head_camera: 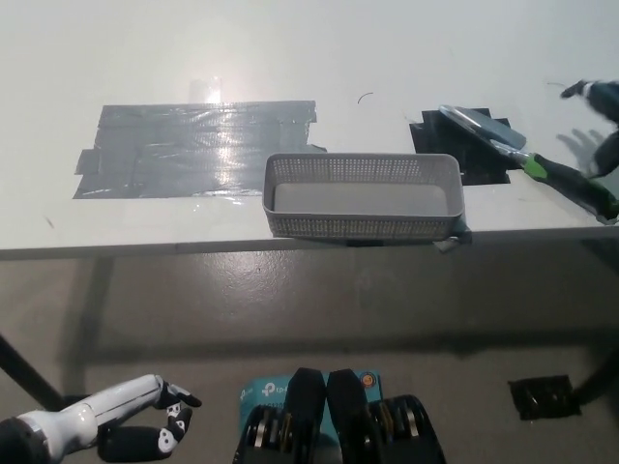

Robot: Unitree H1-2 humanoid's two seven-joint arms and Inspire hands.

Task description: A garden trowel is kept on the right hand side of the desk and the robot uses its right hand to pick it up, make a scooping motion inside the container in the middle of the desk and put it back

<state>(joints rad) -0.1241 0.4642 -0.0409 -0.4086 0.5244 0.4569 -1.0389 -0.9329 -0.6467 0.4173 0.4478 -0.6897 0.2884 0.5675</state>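
Observation:
The garden trowel [527,155] lies flat on the right side of the white desk [290,58]. Its metal blade rests on a black tape patch [455,145], and its green and black handle points toward the desk's right front. My black right hand [602,121] is at the picture's right edge, just beyond the handle. It is open, fingers apart, and holds nothing. The grey mesh container [363,160] stands at the middle of the desk's front edge, left of the trowel. My white left hand [121,420] rests low at the lower left, below the desk, open.
A large patch of grey tape [193,150] covers the desk left of the container. A small black object [544,396] lies on the floor at lower right. The desk's front edge runs across the middle of the view.

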